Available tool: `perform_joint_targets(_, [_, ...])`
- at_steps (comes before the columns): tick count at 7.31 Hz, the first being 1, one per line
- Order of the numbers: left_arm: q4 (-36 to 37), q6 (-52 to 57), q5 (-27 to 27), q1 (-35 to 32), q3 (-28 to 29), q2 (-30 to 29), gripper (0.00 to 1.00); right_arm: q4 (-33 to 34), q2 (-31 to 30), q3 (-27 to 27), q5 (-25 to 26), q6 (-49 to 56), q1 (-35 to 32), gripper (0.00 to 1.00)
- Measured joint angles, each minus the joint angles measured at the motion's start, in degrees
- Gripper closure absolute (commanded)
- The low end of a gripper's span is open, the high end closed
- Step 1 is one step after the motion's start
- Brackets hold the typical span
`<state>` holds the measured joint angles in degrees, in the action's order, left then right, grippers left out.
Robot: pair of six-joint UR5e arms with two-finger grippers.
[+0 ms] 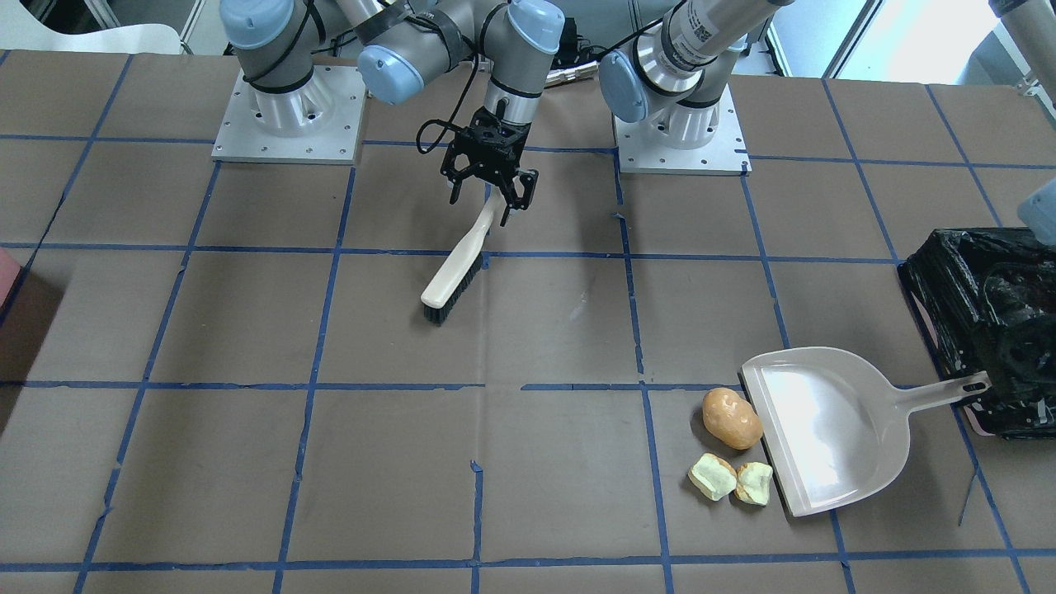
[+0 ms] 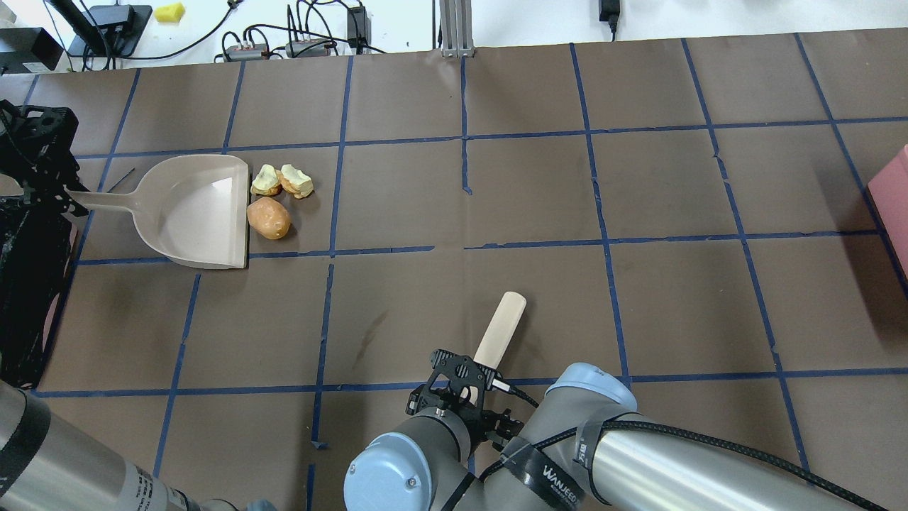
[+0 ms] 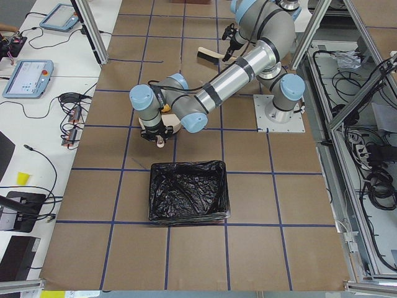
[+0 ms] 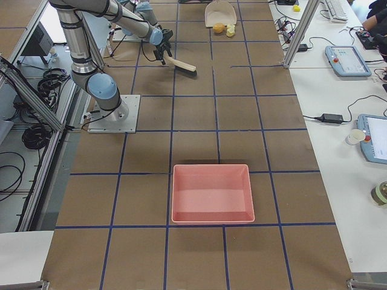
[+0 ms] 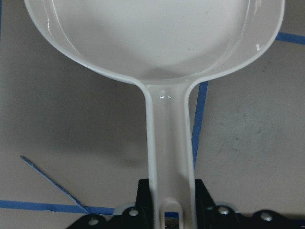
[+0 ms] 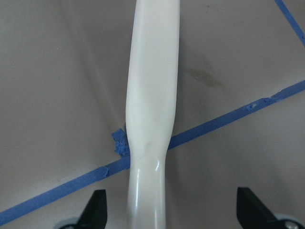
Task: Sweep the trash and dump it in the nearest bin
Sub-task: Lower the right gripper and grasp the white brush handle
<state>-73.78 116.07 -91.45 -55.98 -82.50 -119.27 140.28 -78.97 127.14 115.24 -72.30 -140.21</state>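
On the gridded table, left jaws grip the dustpan handle; right jaws point down, open astride the brush

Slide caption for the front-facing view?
Open right gripper straddles the brush; dustpan mouth faces the trash, handle toward the bin.

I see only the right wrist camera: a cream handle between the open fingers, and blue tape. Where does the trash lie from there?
Observer: The trash lies right at the open lip of a dustpan, well away from the brush, toward the robot's left.
Operator: Does something hold this dustpan?
Observer: Yes, the left hand is shut on its handle.
Operator: And where is the bin?
Observer: A black-lined bin stands just beyond that handle's end.
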Motion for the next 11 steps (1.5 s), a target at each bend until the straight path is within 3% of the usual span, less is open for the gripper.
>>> perform_joint_targets(3, [0.6,-0.1,0.2,-0.2,-0.1,-1.0,0.93,1.8,0.2,-0.5,-0.4,-0.2,-0.9,0.09])
perform_joint_targets(5, [0.6,-0.2,0.2,-0.4,-0.1,-1.1,0.93,1.9,0.1,-1.1,-0.7,-0.1,-1.3,0.3])
perform_joint_targets(6, [0.7,-0.2,0.3,-0.4,-0.1,-1.1,0.93,1.9,0.1,-1.1,-0.7,0.0,-1.4,0.47])
perform_joint_targets(9, [0.7,-0.4,0.3,-0.4,-0.2,-1.1,0.93,1.9,0.0,-1.2,-0.8,1.0,-1.3,0.79])
perform_joint_targets(11, [0.7,-0.4,0.3,-0.4,-0.2,-1.1,0.93,2.0,-0.2,-1.2,-2.0,1.8,-1.2,0.87])
